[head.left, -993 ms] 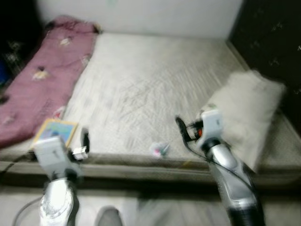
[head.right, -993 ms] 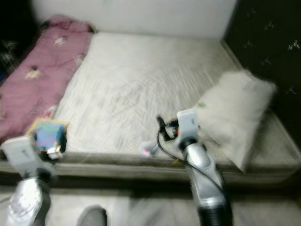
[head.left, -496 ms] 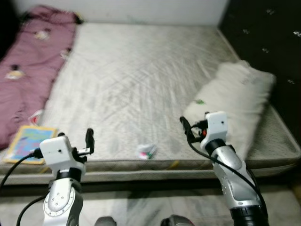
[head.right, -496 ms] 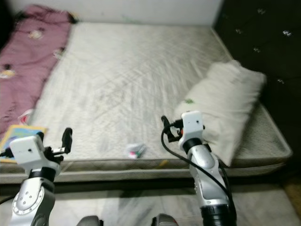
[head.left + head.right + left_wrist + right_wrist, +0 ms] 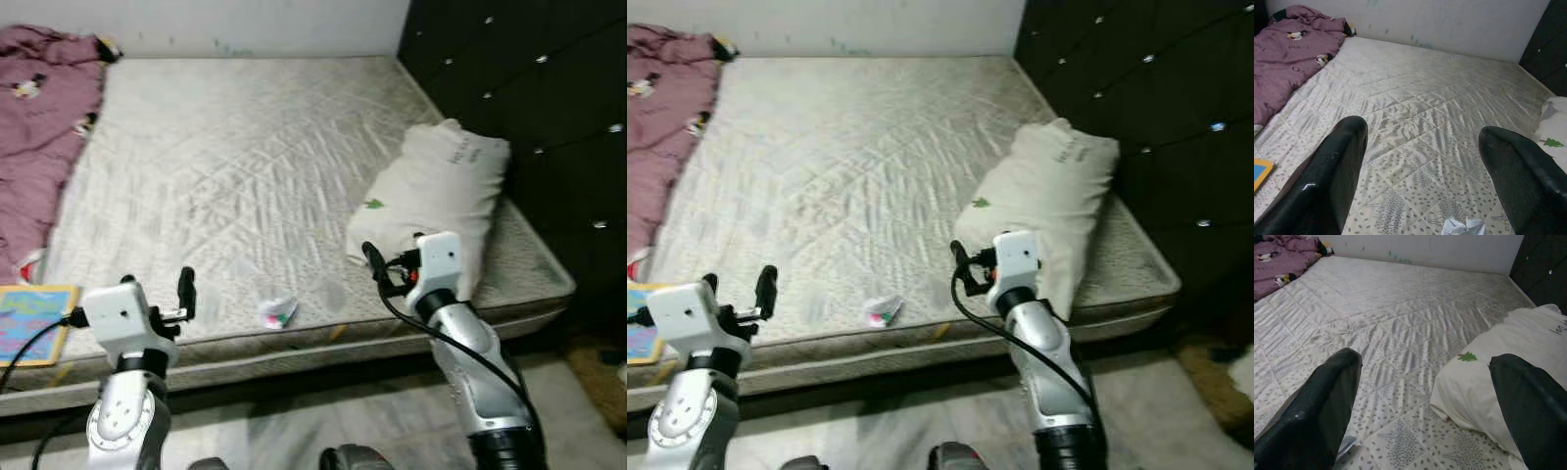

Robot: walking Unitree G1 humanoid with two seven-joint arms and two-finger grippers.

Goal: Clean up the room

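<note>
Closest to me, both arms are raised at the foot edge of the bed. My left end effector point(image 5: 157, 289) hovers over the near edge of the mattress point(image 5: 245, 166), its 2 black fingers point(image 5: 1332, 181) spread wide with nothing between them. My right end effector point(image 5: 377, 269) hangs just in front of the near end of the pillow point(image 5: 436, 201), its fingers point(image 5: 1317, 406) equally wide apart and holding nothing.

Between the 2 arms, near the front edge of the mattress, I see a small crumpled wrapper point(image 5: 277, 311), white with touches of pink and green; it also shows low in the left wrist view, between the fingertips but lying on the bed beyond them. On my far left, at the near corner, a colourful book point(image 5: 27, 323) lies flat with its yellow border partly cut off by the frame.

Further in, the pillow is cream with a small green tree mark point(image 5: 1467, 356) and lies slantwise along the right side of the mattress, beside the dark studded panel point(image 5: 529, 88). At the far left a purple blanket point(image 5: 44, 108) with cartoon prints is bunched up along the edge, reaching toward the white wall point(image 5: 216, 24) at the back.
</note>
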